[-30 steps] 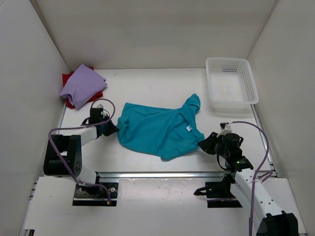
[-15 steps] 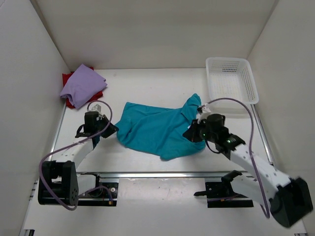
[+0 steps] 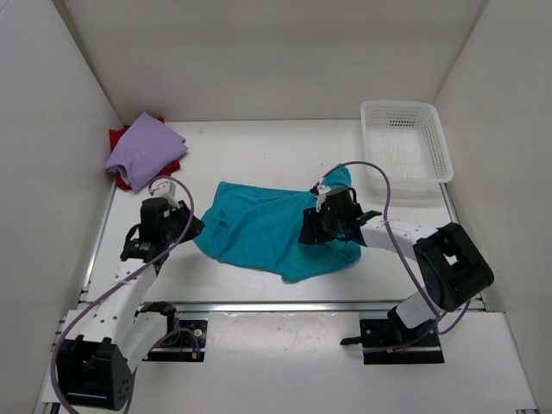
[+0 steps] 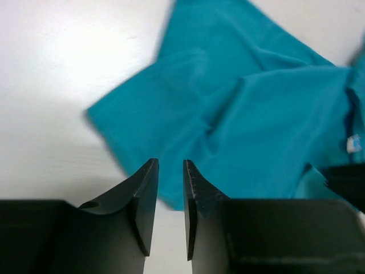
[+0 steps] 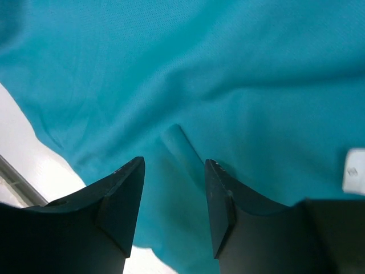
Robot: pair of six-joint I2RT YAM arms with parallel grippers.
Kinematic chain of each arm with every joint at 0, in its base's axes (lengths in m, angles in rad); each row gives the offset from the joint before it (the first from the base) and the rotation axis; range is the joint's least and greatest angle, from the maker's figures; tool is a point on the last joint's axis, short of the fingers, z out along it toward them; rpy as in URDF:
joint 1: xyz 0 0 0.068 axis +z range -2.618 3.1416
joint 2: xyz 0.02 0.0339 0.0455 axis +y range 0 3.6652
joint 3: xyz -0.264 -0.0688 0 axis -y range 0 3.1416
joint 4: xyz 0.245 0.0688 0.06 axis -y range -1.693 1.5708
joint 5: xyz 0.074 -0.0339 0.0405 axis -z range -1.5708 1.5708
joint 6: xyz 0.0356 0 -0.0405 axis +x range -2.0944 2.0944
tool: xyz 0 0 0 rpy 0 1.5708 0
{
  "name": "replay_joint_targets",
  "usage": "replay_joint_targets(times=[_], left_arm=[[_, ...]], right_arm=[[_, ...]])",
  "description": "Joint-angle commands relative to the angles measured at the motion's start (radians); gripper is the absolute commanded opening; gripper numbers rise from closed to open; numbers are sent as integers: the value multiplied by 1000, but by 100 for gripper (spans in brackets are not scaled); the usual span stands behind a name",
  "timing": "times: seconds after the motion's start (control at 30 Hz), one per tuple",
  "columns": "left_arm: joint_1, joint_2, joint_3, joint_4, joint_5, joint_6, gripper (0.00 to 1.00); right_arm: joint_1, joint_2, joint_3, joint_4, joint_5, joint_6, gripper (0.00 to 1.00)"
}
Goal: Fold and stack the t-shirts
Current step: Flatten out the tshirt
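Observation:
The teal t-shirt lies crumpled in the middle of the table, its white neck label showing in the right wrist view. My left gripper hovers at the shirt's left edge, jaws a narrow gap apart with nothing between them. My right gripper is over the shirt's right half, open, with a small raised fold of teal cloth under the gap. The lavender t-shirt lies folded on the red t-shirt at the back left.
A white mesh basket stands at the back right by the wall. White walls close in the table on three sides. A metal rail runs along the near edge in front of the arm bases.
My right gripper has moved left from the shirt's right edge to above the shirt and opened. My left gripper has opened at the left edge; the shirt's left part shifted slightly.

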Motion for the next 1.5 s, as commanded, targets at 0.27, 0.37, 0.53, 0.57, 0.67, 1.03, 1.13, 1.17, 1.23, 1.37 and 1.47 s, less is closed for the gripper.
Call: replay_joint_targets(times=[0.27, 0.37, 0.53, 0.57, 0.67, 1.03, 1.13, 1.17, 1.23, 1.37, 1.47], left_arm=[[-449, 644, 460, 107, -3, 15, 41], [-466, 827, 595, 81, 52, 21, 39], [-515, 990, 707, 121, 134, -29, 37], [-523, 1023, 727, 159, 164, -41, 37], [-528, 1129, 798, 181, 193, -80, 36], [-229, 1292, 939, 182, 183, -164, 30], [-178, 1295, 956, 237, 233, -227, 30], [-170, 1295, 962, 259, 244, -236, 32], [-176, 1289, 985, 258, 259, -247, 33], [-204, 1228, 1006, 239, 286, -227, 33], [-216, 1132, 938, 247, 252, -193, 33]], right_arm=[[39, 132, 97, 51, 8, -39, 38], [54, 141, 101, 52, 28, -36, 16], [54, 66, 89, 49, 46, -22, 0], [52, 33, 78, 37, 36, -22, 0], [65, -72, 48, -4, 28, -27, 0], [56, -609, -316, -297, -93, 139, 1], [72, -650, -327, -327, -86, 169, 14], [62, -647, -314, -327, -83, 168, 23], [31, -632, -291, -328, -78, 151, 35], [-61, -557, -229, -206, -67, 139, 36], [-114, -396, -200, -30, -32, 148, 37]])
